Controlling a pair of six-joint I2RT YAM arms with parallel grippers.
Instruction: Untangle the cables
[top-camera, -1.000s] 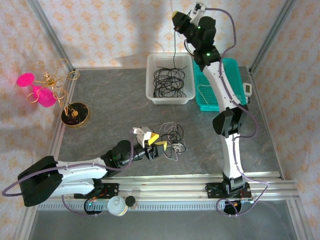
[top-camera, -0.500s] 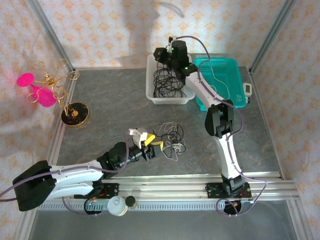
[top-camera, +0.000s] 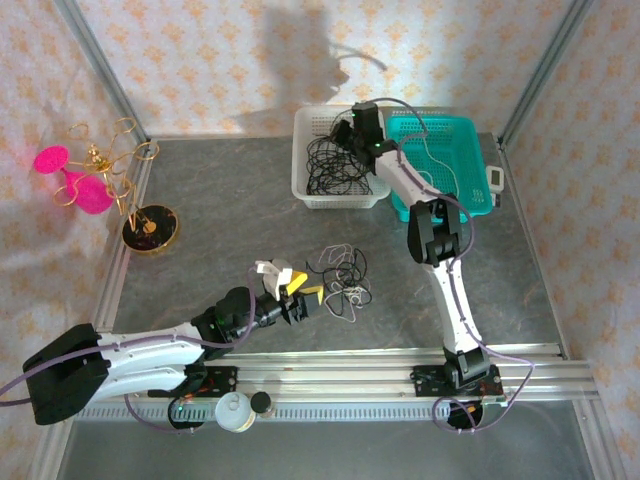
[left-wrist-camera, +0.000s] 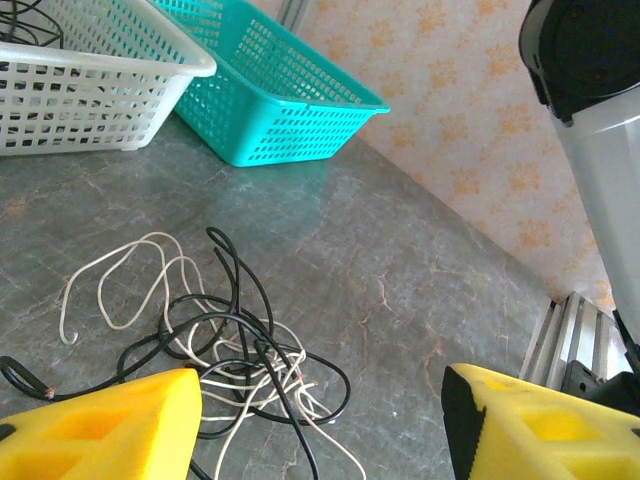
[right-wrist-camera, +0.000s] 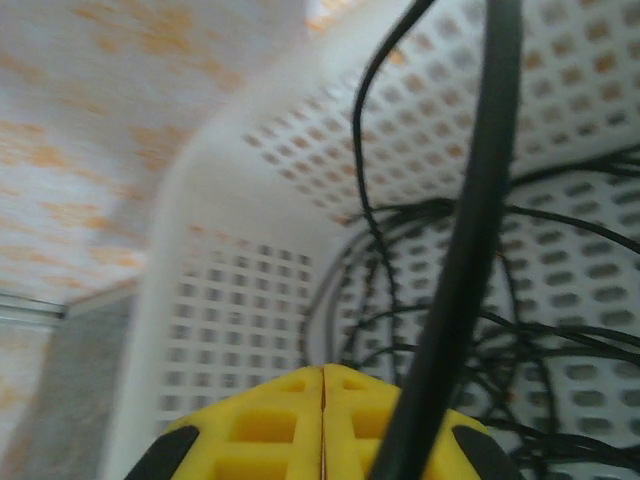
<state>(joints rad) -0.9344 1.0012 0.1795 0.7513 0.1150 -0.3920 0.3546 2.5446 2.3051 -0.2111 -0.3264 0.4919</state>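
Spotted right gripper (right-wrist-camera: 323, 382) shut over white plastic basket (top-camera: 300, 186), upper centre; left gripper (left-wrist-camera: 320, 420) agape above tangled black-and-white cables (left-wrist-camera: 235, 350); reckoned one loose end best pinched.

The top camera is looking down on the table (top-camera: 220, 210), left wrist low toward the white basket (left-wrist-camera: 90, 90), right wrist closely into it.

- The left gripper (left-wrist-camera: 320, 440) stands wide apart, its yellow fingers (left-wrist-camera: 100, 425) low on either side.
- The cables (left-wrist-camera: 225, 345), black and white loops knotted together, lie on the grey marbled surface (left-wrist-camera: 430, 270) just beyond the fingers; one white loop strays to the left.
- A white basket (left-wrist-camera: 90, 95) and a teal basket (left-wrist-camera: 275, 105) stand side by side towards the surface's far edge, by the patterned wall (left-wrist-camera: 450, 90).
- A white-and-black arm link (left-wrist-camera: 595, 130) rises on the right.
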